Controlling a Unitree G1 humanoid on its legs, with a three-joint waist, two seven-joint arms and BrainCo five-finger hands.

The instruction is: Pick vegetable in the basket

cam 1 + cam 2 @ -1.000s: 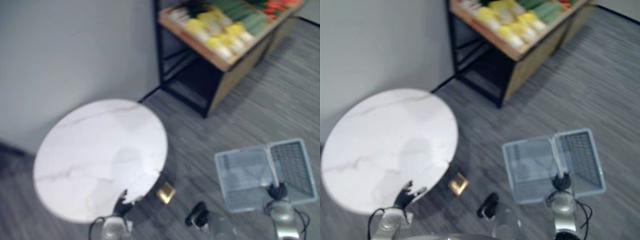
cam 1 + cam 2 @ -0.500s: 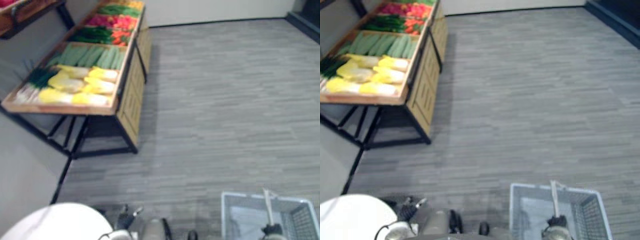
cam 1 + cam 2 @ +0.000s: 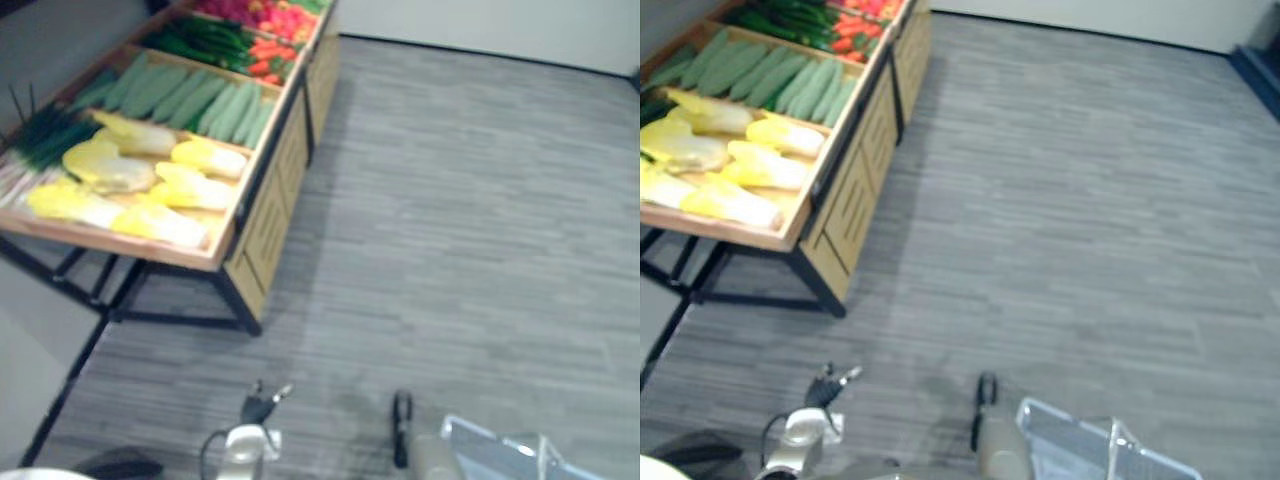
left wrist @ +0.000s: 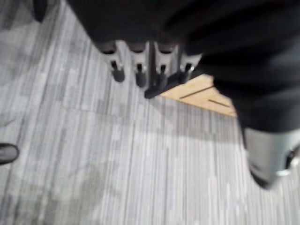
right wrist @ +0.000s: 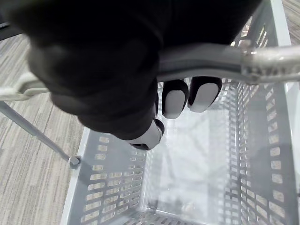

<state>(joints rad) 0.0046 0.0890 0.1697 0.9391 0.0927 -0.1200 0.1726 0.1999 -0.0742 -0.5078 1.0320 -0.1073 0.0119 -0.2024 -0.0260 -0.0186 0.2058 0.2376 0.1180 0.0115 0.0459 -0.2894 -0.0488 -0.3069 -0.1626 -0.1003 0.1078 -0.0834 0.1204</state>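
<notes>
My right hand (image 5: 103, 79) is curled round the handle (image 5: 211, 61) of the basket (image 5: 112, 187), which hangs near right with nothing in it that I can make out. My left hand (image 3: 257, 404) hangs free, fingers straight, holding nothing. The vegetables lie far left on the stand (image 3: 265, 215). The cabbages (image 3: 195, 190) at its near end are closest, long axes running roughly left to right. The left hand is nearer, so I'd reach with that.

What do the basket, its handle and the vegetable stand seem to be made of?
Basket: probably grey plastic, matt, with moulded rows of slots. Its handle: looks like metal, a thin silvery bar with a sheen, held in the right hand. Vegetable stand: light wood panels, seemingly on a black metal frame.
</notes>
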